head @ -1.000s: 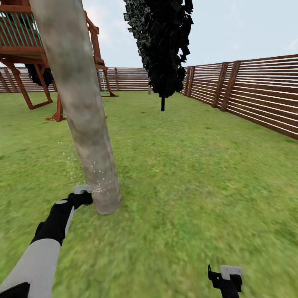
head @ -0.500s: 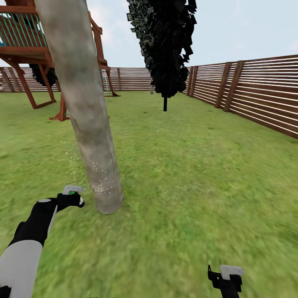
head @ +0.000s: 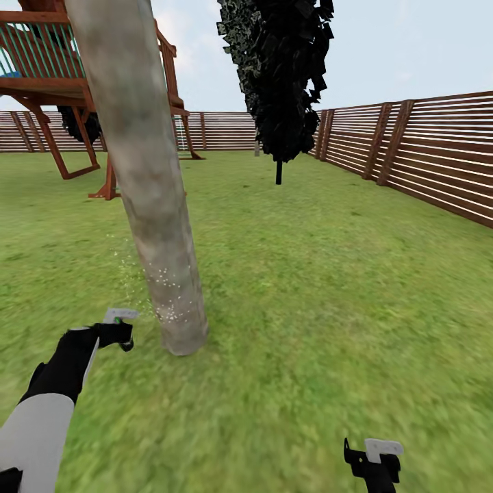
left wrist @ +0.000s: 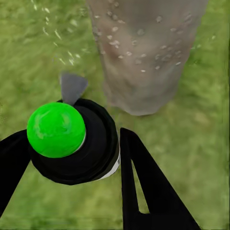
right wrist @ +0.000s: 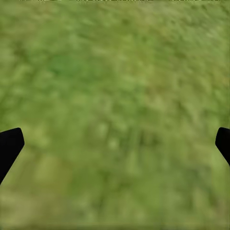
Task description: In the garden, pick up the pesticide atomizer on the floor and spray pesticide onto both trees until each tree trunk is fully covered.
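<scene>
The left claw (left wrist: 96, 158) grips the pesticide atomizer (left wrist: 72, 143) just beside the tree trunk (head: 147, 178), whose base alone carries pesticide (head: 168, 291) specks — most bark looks bare — while the right claw (head: 373, 459) hangs open over grass.

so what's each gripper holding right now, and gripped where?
Left gripper holds the pesticide atomizer, fingers clamped on either side of its dark round body below the green-lit top. Right gripper is open over grass, holding nothing.

Lawn (head: 329, 287) (tree trunk (head: 154, 205) rooted)
</scene>
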Controlling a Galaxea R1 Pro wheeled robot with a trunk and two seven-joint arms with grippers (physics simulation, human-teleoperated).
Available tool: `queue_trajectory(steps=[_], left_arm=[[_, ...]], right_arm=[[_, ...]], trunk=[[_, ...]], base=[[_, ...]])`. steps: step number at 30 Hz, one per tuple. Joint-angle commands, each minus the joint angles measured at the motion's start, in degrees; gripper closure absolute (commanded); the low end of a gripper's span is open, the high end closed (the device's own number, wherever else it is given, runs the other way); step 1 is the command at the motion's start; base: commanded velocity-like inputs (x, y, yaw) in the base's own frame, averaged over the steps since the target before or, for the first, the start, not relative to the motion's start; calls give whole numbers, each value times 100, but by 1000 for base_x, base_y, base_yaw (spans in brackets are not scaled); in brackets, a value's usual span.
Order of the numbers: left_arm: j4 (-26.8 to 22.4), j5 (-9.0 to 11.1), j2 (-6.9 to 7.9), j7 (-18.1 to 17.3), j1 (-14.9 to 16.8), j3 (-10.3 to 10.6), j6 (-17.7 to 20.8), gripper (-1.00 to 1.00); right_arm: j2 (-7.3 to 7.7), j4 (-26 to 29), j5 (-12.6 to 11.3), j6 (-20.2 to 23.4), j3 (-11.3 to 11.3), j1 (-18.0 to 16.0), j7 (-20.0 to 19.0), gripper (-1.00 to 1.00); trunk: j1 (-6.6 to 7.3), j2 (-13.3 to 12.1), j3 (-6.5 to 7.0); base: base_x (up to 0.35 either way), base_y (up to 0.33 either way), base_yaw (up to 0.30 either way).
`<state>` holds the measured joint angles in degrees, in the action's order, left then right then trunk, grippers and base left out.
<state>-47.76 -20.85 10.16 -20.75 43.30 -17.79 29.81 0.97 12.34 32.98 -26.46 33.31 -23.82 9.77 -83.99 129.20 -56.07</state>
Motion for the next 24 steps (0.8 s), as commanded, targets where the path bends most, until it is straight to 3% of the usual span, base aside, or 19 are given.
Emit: queue_trajectory(steps=[1, 3, 6, 8, 9, 11, 20, 24], left_arm=[[-34, -1, 12, -4, 121, 27, 238, 100], [-53, 12, 66, -16, 481, 50, 512, 100], [-64, 4, 81, -22, 540, 72, 540, 100], [-9, -13, 83, -31, 430, 85, 483, 100], [19, -11, 83, -33, 232, 87, 458, 100], [38, -8, 69, -39, 17, 86, 183, 100], [70, -6, 80, 53, -34, 10, 47, 100], [200, -14, 81, 122, -265, 1, -8, 100]], right_arm=[[0, 3, 2, 0, 0, 0, -1, -100], [0, 5, -1, 0, 0, 0, -2, -100], [0, 5, -2, 0, 0, 0, -2, -100], [0, 5, -2, 0, 0, 0, -2, -100], [0, 5, -2, 0, 0, 0, -2, -100], [0, 1, -2, 0, 0, 0, -2, -100], [-7, -2, -2, 0, -1, 0, -2, -100], [-9, -4, -2, 0, -2, 0, -2, -100]], trunk=[[0, 0, 0], [0, 0, 0], [0, 0, 0], [0, 0, 0], [0, 0, 0], [0, 0, 0], [0, 0, 0], [0, 0, 0]], base=[[0, 0, 0], [0, 0, 0], [0, 0, 0], [0, 0, 0], [0, 0, 0], [0, 0, 0], [96, -120, 138], [87, -256, 21]])
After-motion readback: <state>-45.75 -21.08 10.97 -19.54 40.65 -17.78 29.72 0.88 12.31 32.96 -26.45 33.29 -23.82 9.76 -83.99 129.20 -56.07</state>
